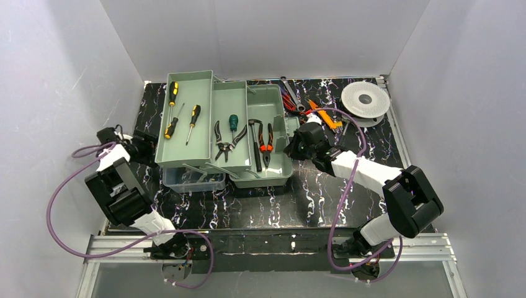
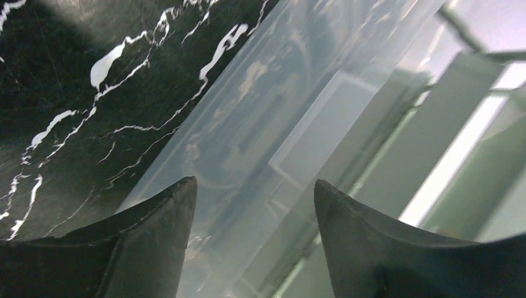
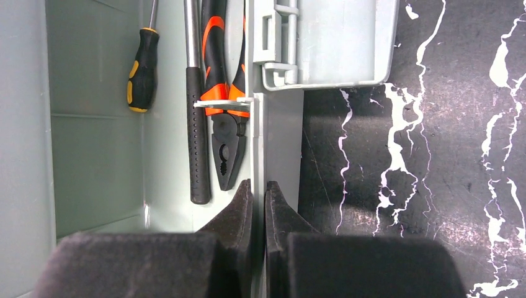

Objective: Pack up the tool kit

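Right gripper [image 3: 259, 187] pinched the toolbox [image 3: 93, 155] wall at 3 o'clock; it should hold square, avoiding the pliers [image 3: 226, 146].

Open mat [image 1: 298, 205] in front of the toolbox [image 1: 276, 169]; back right, loose tools [image 1: 291, 96] and a spool [image 1: 365, 99] crowd the corner.

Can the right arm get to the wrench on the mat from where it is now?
Probably yes, once it lets go: the right tool is shut on the toolbox wall. The wrench lies among other loose tools just beyond it.
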### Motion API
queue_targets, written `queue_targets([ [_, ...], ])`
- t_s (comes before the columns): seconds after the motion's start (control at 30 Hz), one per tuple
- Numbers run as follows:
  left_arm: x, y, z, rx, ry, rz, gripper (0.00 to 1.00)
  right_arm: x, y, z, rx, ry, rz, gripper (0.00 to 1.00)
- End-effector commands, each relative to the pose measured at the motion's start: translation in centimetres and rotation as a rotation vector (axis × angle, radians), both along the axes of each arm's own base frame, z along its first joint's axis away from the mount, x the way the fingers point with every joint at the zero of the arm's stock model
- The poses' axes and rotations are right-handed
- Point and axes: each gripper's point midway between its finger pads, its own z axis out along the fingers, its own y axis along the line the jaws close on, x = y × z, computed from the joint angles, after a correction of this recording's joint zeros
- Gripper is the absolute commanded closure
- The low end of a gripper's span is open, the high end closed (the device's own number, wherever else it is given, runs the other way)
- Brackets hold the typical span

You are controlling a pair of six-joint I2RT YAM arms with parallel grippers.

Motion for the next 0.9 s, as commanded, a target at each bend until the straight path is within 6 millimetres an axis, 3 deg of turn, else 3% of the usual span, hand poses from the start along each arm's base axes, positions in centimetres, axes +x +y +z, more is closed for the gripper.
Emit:
queue_targets([
  [0.0,-2.3,-1.4,0.5,0.21,0.035,-0.138,0.36,-2.5,0.8,-4.2,-0.025,0.124,0.079,0.99],
  [0.13,-3.1,-1.9,1.2,0.363,0.075,-0.227,0.42,-2.4,0.8,-4.1,-0.028,0.122,0.079,0.99],
  [0.3,-4.7,-0.5,1.8,0.548,0.145,-0.28,0.67,-2.4,0.8,-4.2,-0.034,0.124,0.087,0.99],
  [0.43,-5.3,-0.8,2.0,0.592,0.126,-0.355,0.68,-2.5,0.9,-4.2,-0.037,0.127,0.098,0.99],
  [0.6,-5.6,-1.8,0.7,0.543,0.15,-0.416,0.64,-2.6,0.9,-4.1,-0.035,0.125,0.104,0.99],
  [0.67,-5.5,-2.2,0.4,0.521,0.154,-0.437,0.76,-2.6,0.9,-4.0,-0.035,0.121,0.106,0.99],
  [0.73,-5.4,-2.1,0.4,0.525,0.161,-0.45,0.97,-2.6,0.9,-3.9,-0.035,0.116,0.106,0.99],
  [0.87,-4.6,-2.4,2.4,0.58,0.089,-0.448,1.0,-2.7,1.2,-3.2,-0.019,0.09,0.141,0.98],
])
